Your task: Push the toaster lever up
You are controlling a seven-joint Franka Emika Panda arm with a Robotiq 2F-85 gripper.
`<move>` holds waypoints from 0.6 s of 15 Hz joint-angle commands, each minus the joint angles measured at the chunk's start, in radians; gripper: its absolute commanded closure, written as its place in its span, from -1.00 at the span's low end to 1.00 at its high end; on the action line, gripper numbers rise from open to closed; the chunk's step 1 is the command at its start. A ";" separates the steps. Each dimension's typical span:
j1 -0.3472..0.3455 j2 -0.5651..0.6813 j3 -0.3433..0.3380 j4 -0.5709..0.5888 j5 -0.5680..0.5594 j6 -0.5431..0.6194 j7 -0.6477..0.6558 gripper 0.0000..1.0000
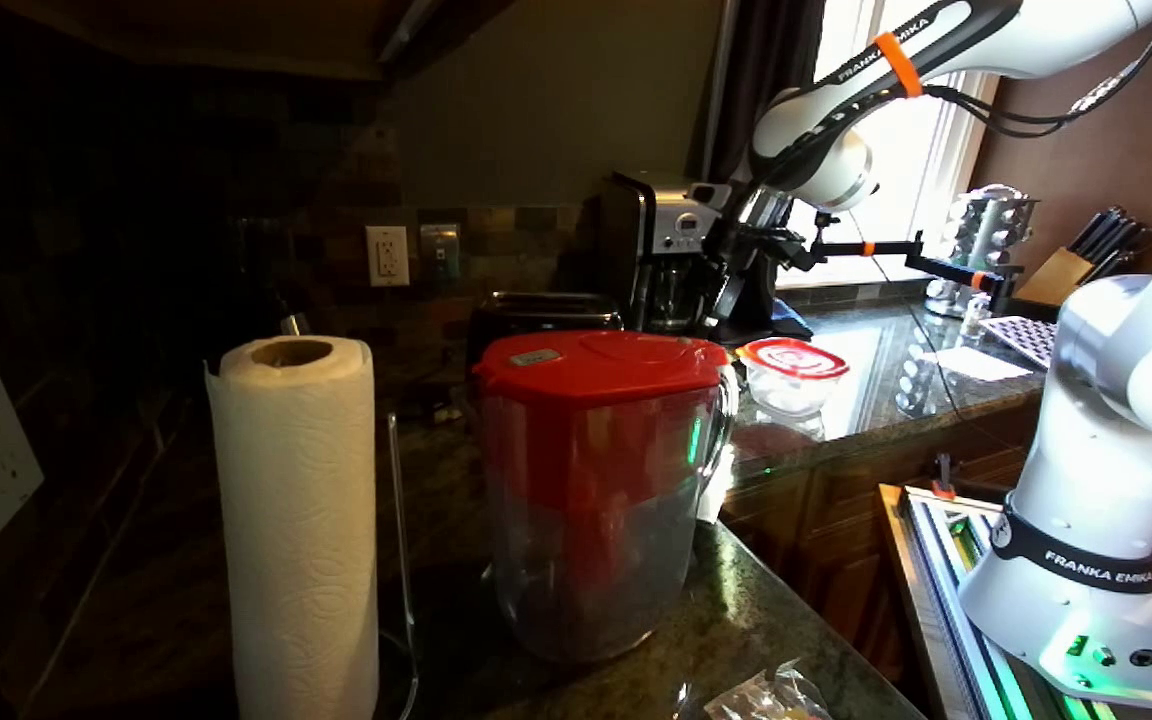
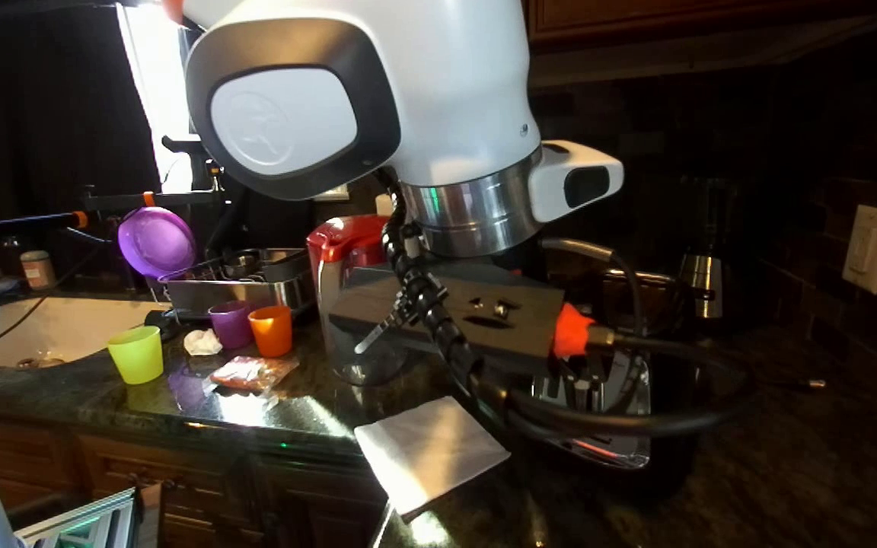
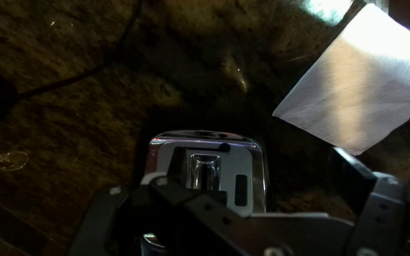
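Note:
The toaster shows in the wrist view as a grey end panel with a shiny chrome rim, a vertical chrome slot and a small dark knob. In the exterior views, it is a dark box behind the pitcher and a chrome-edged end under the gripper. A dark block at the slot, possibly the lever, is partly hidden by a finger. My gripper is open and empty. One finger is in front of the panel, the other beyond the toaster's side. Contact cannot be told.
A red-lidded pitcher stands beside the toaster, with a paper-towel roll nearby. A coffee maker and a red-lidded container are on the counter. A white napkin lies in front. Cups stand farther off.

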 commanded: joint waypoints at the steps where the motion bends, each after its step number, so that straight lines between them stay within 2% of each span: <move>1: -0.005 -0.054 -0.009 -0.028 -0.052 -0.034 0.049 -1.00; 9: 0.020 -0.035 -0.023 -0.010 -0.050 -0.001 0.048 -1.00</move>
